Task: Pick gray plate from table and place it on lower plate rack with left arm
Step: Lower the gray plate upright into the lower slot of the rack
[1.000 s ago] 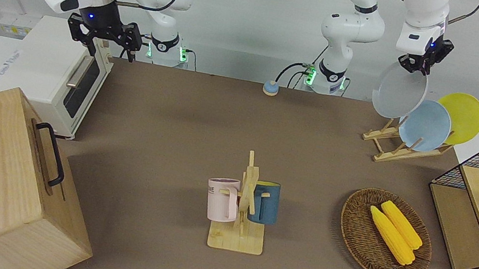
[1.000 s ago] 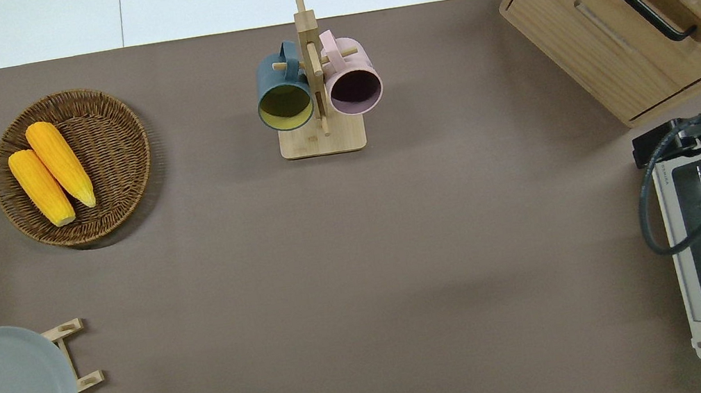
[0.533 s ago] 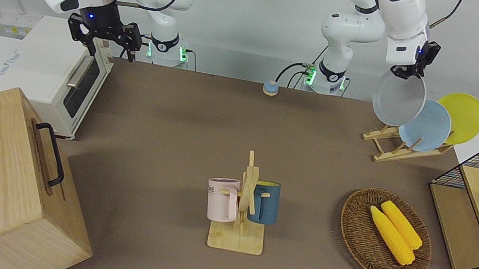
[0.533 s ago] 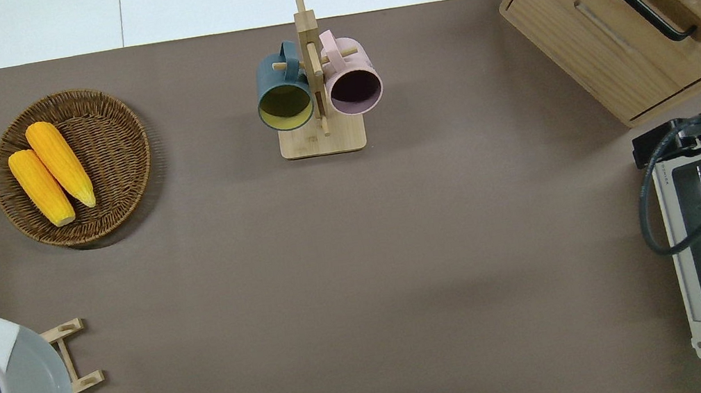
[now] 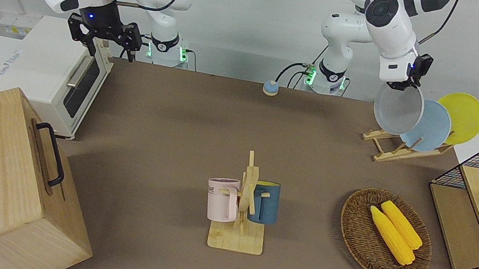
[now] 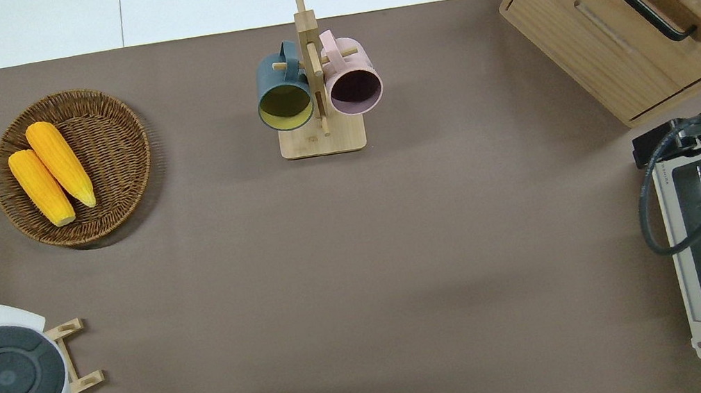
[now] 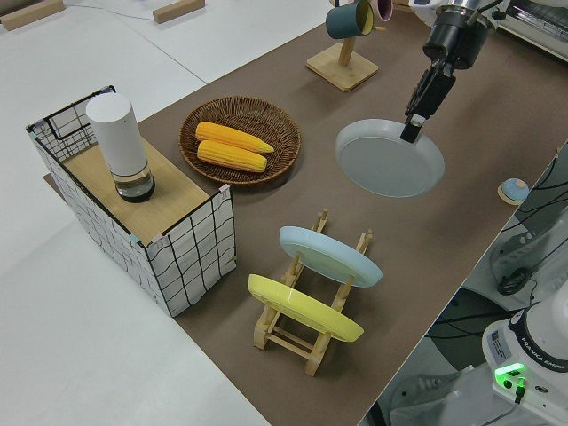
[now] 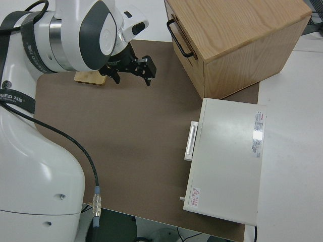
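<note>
The left pincer [image 5: 407, 83] gripped the gray plate [image 5: 397, 109] by its rim, hanging below it over the lower plate rack [image 5: 384, 136]. Placement step underway; next, lowering into the empty slot.

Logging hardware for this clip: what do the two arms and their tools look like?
Both are white jointed arms with dark gray joint caps and black cables. Each ends in a black two-finger tool, the left tool and the right tool, each with a small blue light above it. The bases glow green.

A robotics lab: two white arms [image 5: 379, 11] bolted at a table [image 5: 173, 118] dressed with kitchen props.
</note>
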